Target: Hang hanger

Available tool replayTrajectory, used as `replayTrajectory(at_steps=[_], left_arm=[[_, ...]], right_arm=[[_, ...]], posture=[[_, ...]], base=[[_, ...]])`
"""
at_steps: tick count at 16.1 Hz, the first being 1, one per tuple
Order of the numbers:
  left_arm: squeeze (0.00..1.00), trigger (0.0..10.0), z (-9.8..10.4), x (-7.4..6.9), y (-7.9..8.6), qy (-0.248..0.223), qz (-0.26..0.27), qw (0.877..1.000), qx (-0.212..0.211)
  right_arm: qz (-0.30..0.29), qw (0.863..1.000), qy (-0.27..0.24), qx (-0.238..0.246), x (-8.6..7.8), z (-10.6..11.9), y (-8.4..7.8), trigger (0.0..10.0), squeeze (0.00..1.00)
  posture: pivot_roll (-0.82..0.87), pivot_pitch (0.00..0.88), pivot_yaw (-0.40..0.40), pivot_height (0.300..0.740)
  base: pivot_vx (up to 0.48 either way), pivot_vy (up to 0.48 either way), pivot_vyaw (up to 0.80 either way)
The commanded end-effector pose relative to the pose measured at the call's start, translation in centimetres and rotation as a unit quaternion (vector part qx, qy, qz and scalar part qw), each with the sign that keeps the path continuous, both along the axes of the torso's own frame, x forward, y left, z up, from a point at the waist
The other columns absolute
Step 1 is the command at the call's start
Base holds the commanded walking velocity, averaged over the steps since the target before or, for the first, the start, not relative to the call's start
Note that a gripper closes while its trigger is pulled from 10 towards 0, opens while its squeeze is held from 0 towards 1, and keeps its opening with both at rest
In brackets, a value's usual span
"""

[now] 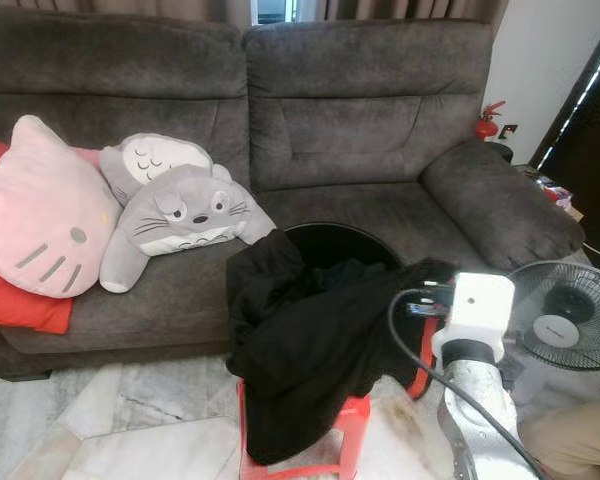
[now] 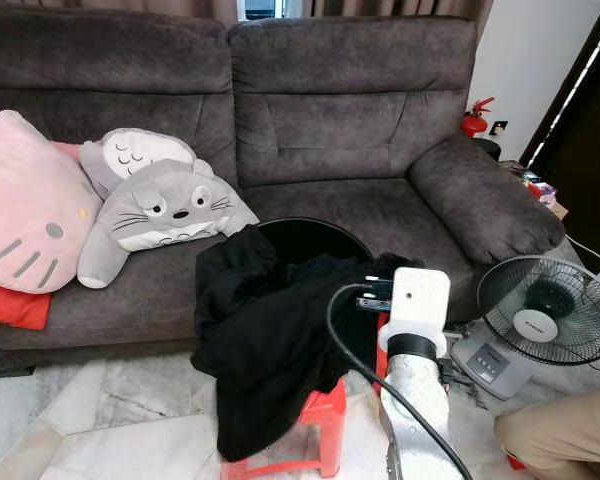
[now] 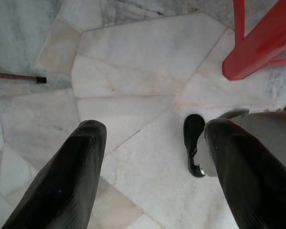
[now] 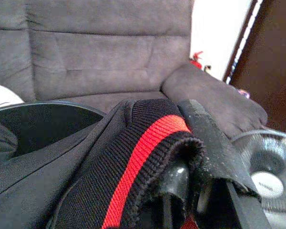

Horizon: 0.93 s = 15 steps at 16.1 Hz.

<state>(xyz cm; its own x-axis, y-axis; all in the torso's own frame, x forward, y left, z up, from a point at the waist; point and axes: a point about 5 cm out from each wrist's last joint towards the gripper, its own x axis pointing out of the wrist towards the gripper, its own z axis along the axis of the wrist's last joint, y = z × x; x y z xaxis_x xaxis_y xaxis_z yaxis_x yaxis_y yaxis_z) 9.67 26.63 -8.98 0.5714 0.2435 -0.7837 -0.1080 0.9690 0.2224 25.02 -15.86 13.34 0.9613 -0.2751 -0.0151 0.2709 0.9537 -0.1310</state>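
A black garment (image 1: 310, 340) with a red-striped ribbed hem (image 4: 143, 152) lies heaped over a red plastic stool (image 1: 345, 420) in front of the sofa. My right gripper (image 4: 195, 181) reaches into its right edge from below. The hem is draped over the black fingers (image 4: 214, 143) and they look shut on it, though cloth hides the tips. My left gripper (image 3: 152, 176) hangs open over the marble floor beside a red stool leg (image 3: 257, 43), with nothing between its fingers. I see no hanger.
A dark grey sofa (image 1: 380, 130) carries a pink cat cushion (image 1: 40, 210), grey plush toys (image 1: 180, 210) and a round black tub (image 1: 340, 245). A floor fan (image 1: 570, 315) stands at the right. A person's beige-clad knee (image 1: 570, 440) is at bottom right. A thin rod (image 3: 14, 76) lies on the floor.
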Motion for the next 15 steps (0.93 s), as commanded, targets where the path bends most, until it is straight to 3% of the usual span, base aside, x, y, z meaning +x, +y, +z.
replayTrajectory(at_steps=[1,13,15], left_arm=[[0.00,10.0,-0.3,-0.8,0.1,0.018,0.004,1.000,-0.006],[0.00,10.0,-0.5,-1.5,0.1,0.034,0.008,0.999,-0.007],[0.00,10.0,-0.5,-1.5,0.1,0.033,0.010,0.999,-0.008]], right_arm=[[-0.015,1.000,-0.016,0.005,-0.3,0.9,-0.1,10.0,0.00],[0.003,1.000,-0.006,0.008,-0.3,0.4,0.8,10.0,0.00],[0.012,1.000,-0.007,0.011,-0.2,0.4,1.2,10.0,0.00]], posture=[[0.01,0.000,-0.059,0.740],[0.02,0.000,-0.059,0.740],[0.02,0.000,-0.061,0.740]], base=[[0.000,0.000,0.00],[0.000,0.000,0.00],[-0.257,0.000,0.00]])
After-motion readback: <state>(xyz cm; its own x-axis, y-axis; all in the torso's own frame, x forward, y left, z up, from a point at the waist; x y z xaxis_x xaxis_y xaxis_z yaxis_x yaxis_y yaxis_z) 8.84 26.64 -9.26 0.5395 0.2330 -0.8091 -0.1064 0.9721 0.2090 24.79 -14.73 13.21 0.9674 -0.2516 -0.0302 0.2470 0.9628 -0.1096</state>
